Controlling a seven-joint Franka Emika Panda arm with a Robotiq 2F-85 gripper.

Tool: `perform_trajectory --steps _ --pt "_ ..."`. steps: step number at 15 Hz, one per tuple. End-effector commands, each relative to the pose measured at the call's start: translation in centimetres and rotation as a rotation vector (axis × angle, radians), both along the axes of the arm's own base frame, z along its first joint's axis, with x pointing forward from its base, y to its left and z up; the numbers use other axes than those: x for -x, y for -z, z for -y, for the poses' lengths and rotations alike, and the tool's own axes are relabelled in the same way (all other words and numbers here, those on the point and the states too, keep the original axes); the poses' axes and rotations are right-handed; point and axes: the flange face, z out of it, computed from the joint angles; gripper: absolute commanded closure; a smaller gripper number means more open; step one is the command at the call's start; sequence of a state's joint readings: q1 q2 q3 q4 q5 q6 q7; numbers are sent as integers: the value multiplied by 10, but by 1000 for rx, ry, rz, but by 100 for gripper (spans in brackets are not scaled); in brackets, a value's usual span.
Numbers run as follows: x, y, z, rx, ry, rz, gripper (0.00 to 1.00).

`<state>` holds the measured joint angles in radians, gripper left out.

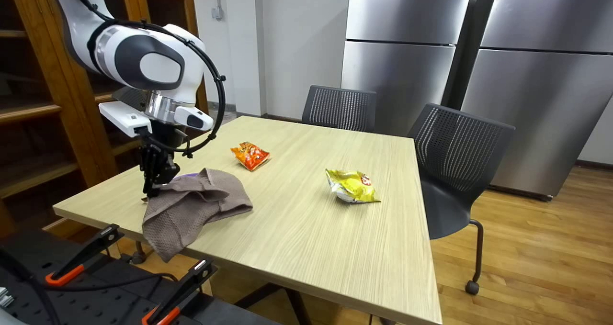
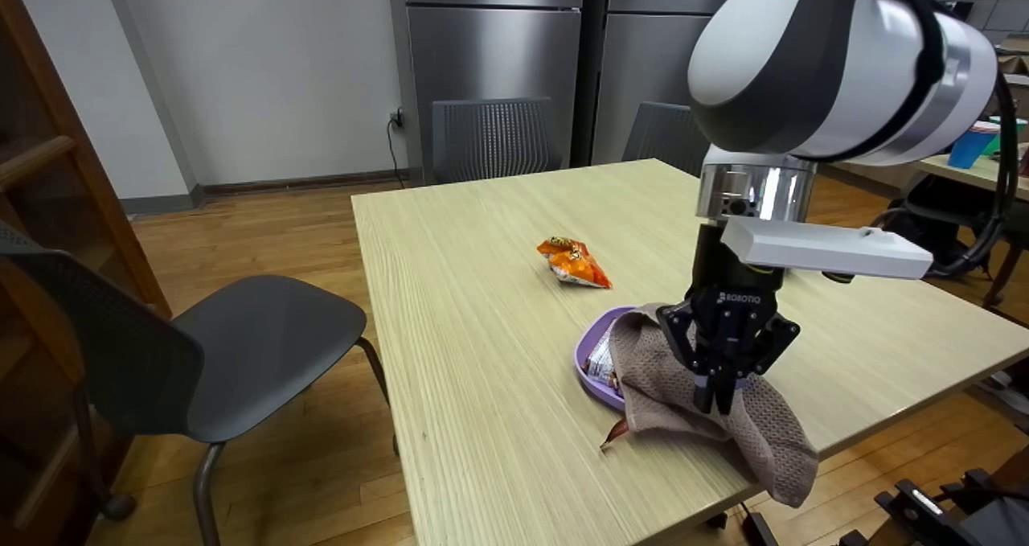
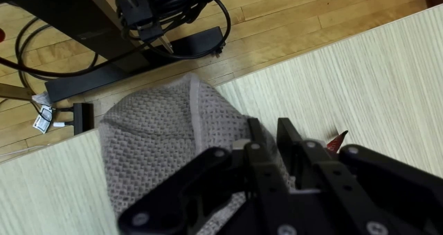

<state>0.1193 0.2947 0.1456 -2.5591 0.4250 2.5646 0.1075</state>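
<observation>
In an exterior view, an orange snack bag (image 2: pixel 575 262) lies on the table (image 2: pixel 474 329), beyond and left of the pincer (image 2: pixel 715 406). Left of the pincer sits a purple container (image 2: pixel 592 338) — a silvery wrapper (image 2: pixel 600 362) shows inside, and the brown towel (image 2: pixel 657 373) hides the rest. A dark red tip (image 2: pixel 615 432) pokes from under the towel, too little showing to name. The towel spreads beneath the pincer and over the table's edge; the pincer's fingers stand nearly together — I cannot tell whether they pinch any cloth.
</observation>
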Motion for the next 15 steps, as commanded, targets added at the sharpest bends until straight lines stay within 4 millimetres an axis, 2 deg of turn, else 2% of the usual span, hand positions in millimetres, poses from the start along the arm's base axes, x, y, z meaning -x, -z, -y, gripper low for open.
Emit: perform_trajectory --steps 1,8,15 --pt "5 -7 3 -11 -1 26 100" --pt "-1 -16 -2 -26 7 68 99" --pt "-12 -30 -3 -68 116 126 99"
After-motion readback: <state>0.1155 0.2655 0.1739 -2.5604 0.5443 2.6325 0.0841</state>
